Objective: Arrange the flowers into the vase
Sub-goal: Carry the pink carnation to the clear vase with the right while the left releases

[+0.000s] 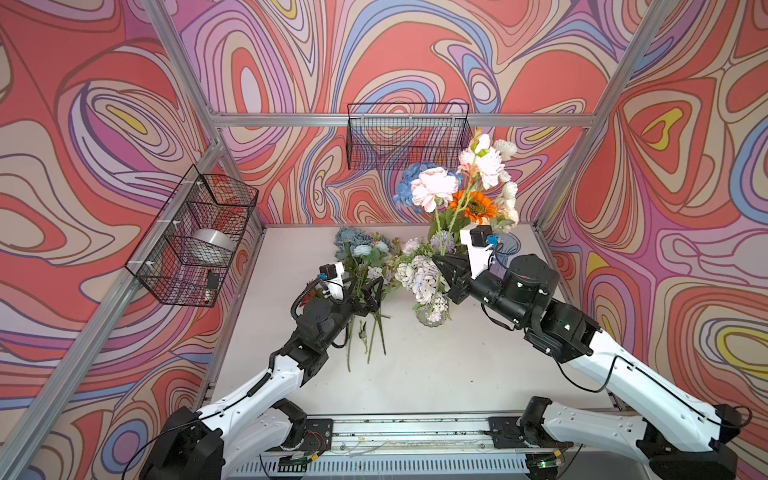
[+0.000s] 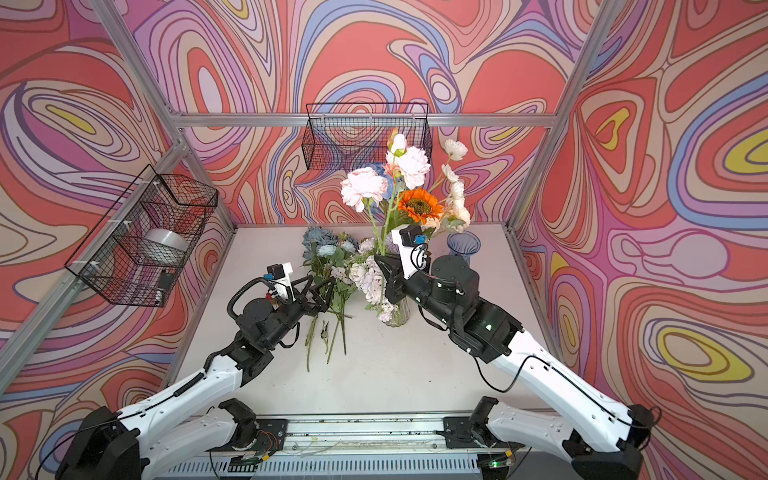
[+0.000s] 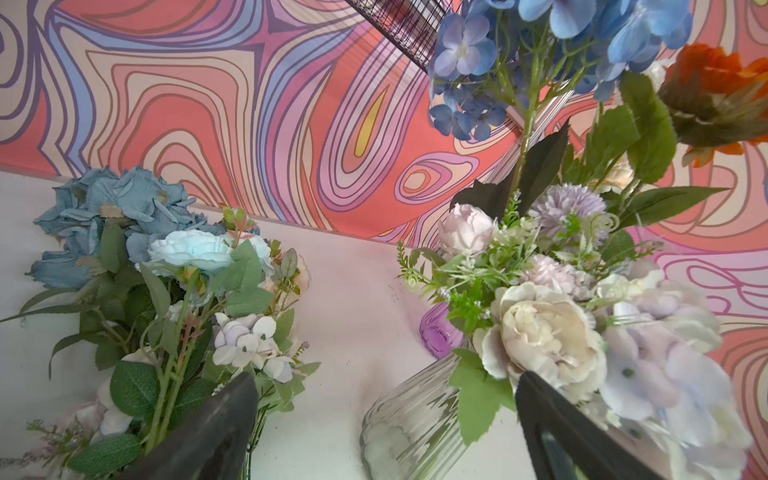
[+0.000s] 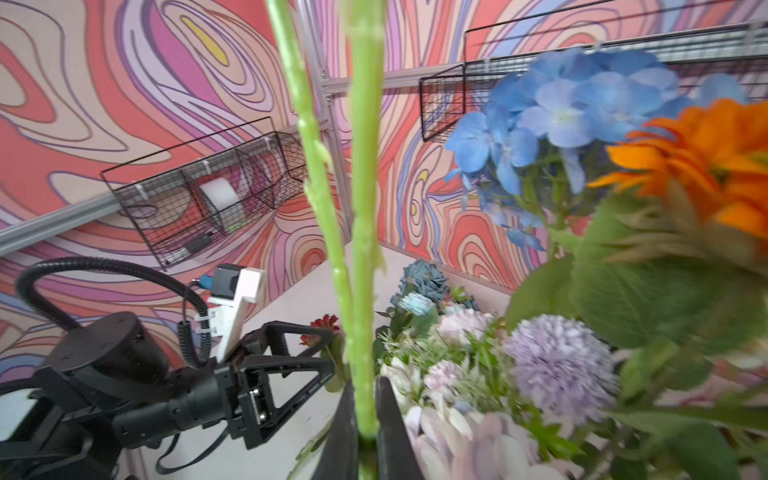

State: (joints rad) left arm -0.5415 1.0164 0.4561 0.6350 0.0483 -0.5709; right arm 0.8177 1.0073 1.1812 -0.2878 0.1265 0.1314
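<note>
1. The right gripper [image 4: 366,386] has its fingers [image 4: 347,419] pressed together on the green stem [image 4: 365,249] of a pink peony spray [image 1: 434,189]. The stem rises upright from the jaws and forks above them. The gripper is raised over the bouquet. The stem's lower end is hidden, so it cannot be told whether it reaches the vase.
2. The left gripper [image 2: 322,281] has its fingers [image 3: 224,419] spread wide with nothing held between them. It is held well up over the stems of the loose flowers [image 1: 365,257]. Contact with them cannot be confirmed.
3. The clear ribbed glass vase [image 1: 432,313] stands upright on the white table [image 1: 457,374], right of centre in both top views, between the two grippers. It holds cream and lilac blooms, with a lilac pompom [image 4: 557,365] among them. A blue hydrangea [image 1: 405,187] and an orange sunflower [image 1: 473,206] stand tall above the same cluster.
4. The loose flowers lie flat on the table just left of the vase, heads toward the back wall and stems toward the robot. They include a dusty-blue hydrangea [image 1: 351,237] and an aqua rose [image 3: 191,249].
5. A blue glass vase [image 2: 463,245] stands upright at the back right of the table, behind the right arm.
6. A wire basket [image 1: 195,237] on the left wall holds a tape roll [image 1: 212,245]. A second basket [image 1: 409,137] hangs on the back wall.
</note>
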